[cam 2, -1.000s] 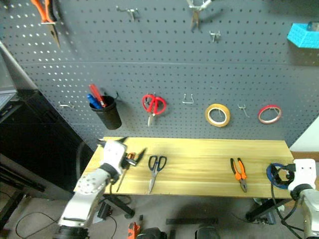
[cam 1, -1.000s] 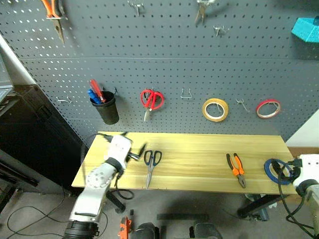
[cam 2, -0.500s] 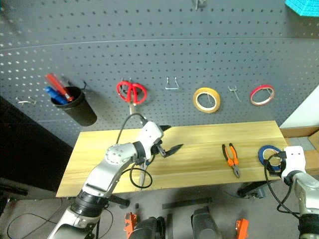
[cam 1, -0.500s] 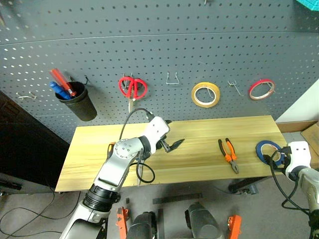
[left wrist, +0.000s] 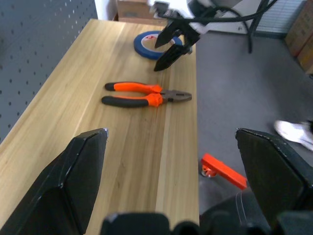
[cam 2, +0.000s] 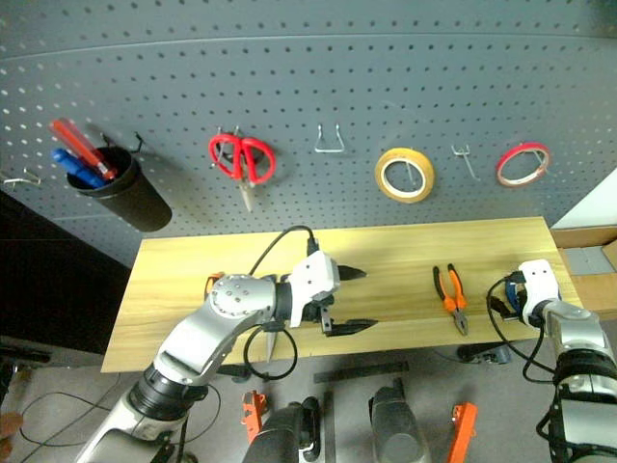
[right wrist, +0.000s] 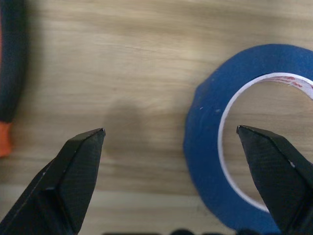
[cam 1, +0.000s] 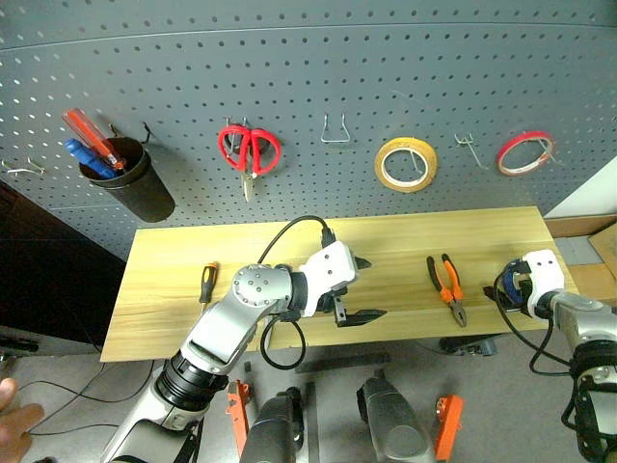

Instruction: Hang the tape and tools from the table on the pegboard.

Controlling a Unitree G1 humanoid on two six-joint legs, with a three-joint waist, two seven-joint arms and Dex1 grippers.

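The tape point(left wrist: 155, 45), a thin blue ring with a white core, lies flat at the right end of the tabletop point(cam 1: 183, 260). The right gripper point(left wrist: 172, 45) hangs over it, fingers open, empty. The pliers point(cam 1: 446, 287), orange-and-black handled, lie just left of the tape. The screwdriver point(cam 1: 207, 282) lies near the left end. The left gripper point(cam 1: 363, 289) hovers over mid-tabletop, fingers spread, empty. The tabletop is light wood; behind it stands the grey pegboard point(cam 1: 386, 68) carrying red scissors point(cam 1: 248, 150), a yellow roll point(cam 1: 406, 164), a red roll point(cam 1: 525, 152) and a black cup point(cam 1: 127, 178).
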